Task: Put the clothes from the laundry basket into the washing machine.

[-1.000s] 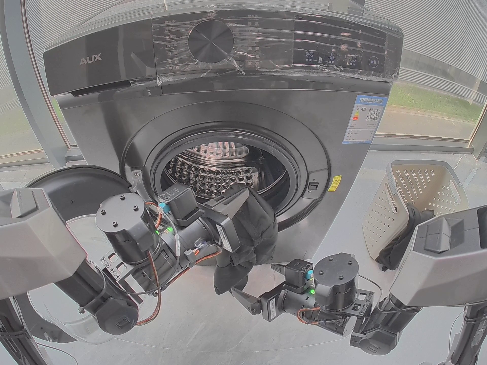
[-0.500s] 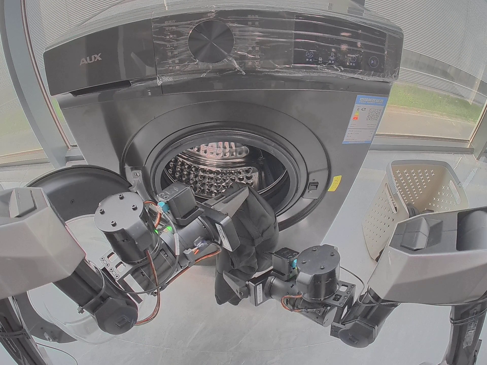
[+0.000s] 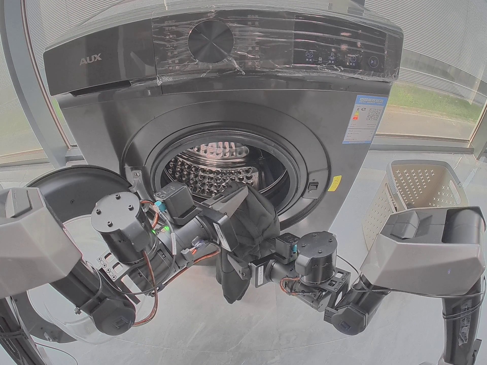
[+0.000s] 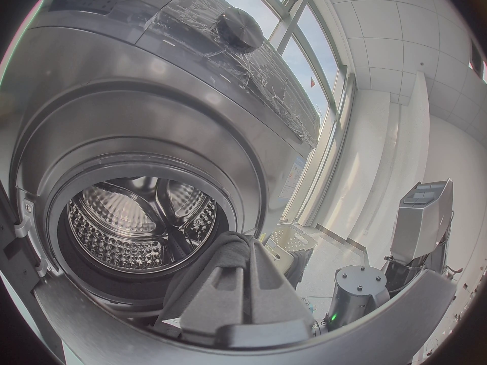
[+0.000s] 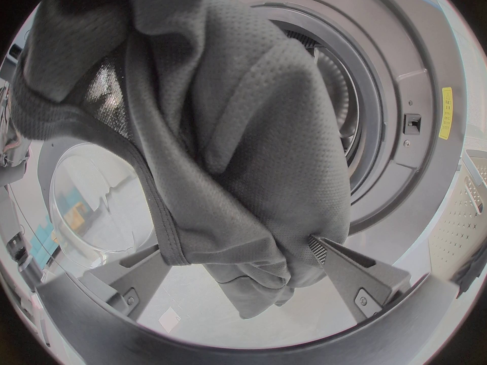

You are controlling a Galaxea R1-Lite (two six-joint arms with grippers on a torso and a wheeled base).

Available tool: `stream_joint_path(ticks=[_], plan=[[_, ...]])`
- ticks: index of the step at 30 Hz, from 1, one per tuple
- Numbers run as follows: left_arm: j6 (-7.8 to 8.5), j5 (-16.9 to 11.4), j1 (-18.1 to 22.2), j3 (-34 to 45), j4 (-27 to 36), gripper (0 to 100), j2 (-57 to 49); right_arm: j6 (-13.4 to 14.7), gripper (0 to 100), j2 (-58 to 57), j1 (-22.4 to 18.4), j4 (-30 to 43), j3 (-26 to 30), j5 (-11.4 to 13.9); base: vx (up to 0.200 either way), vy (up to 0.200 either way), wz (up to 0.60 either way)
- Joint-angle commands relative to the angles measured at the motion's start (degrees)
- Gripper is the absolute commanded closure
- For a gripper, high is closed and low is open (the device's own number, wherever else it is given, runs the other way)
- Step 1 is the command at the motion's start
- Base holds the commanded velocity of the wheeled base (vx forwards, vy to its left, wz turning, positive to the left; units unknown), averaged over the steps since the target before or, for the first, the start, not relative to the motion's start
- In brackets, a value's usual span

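Left tool (image 3: 235,197) pinched the garment (image 3: 258,220) before the washer (image 3: 324,122) mouth; right tool (image 5: 237,249) stood open around its hanging end.

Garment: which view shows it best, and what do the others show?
The right wrist view: the garment hangs close up, mesh weave and hem plain. The head view shows it smaller, hanging from the left pincer at the drum. The left wrist view catches a fold beside that pincer.

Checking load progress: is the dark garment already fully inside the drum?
No, the dark garment hangs outside the drum, in front of the opening's lower rim.
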Motion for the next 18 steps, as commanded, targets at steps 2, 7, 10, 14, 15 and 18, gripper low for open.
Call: stream_joint_path(ticks=[2,7,10,14,15,18], plan=[[0.08,0.05,0.09,0.08,0.01,100,-0.07,0.12,0,0.16,0.4,-0.15,-0.14,-0.03,0.0,0.0,0.0],[-0.01,0.14,0.18,0.17,0.01,100,0.1,0.12,100,-0.46,0.76,-0.15,0.21,-0.03,0.0,0.0,0.0],[0.26,0.05,1.76,0.25,0.01,100,0.45,0.21,100,-1.16,0.84,-0.15,0.91,-0.03,0.0,0.0,0.0],[0.17,0.05,2.38,0.25,0.01,100,0.63,0.21,100,-3.1,0.84,-0.24,2.67,-0.03,0.0,0.0,0.0],[0.17,0.05,2.73,0.25,0.01,100,0.63,0.21,100,-3.71,0.84,-0.24,3.29,-0.03,0.0,0.0,0.0],[0.26,0.05,2.99,0.34,0.01,100,0.54,0.12,100,-6.0,0.84,-0.24,5.48,-0.03,0.0,0.0,0.0]])
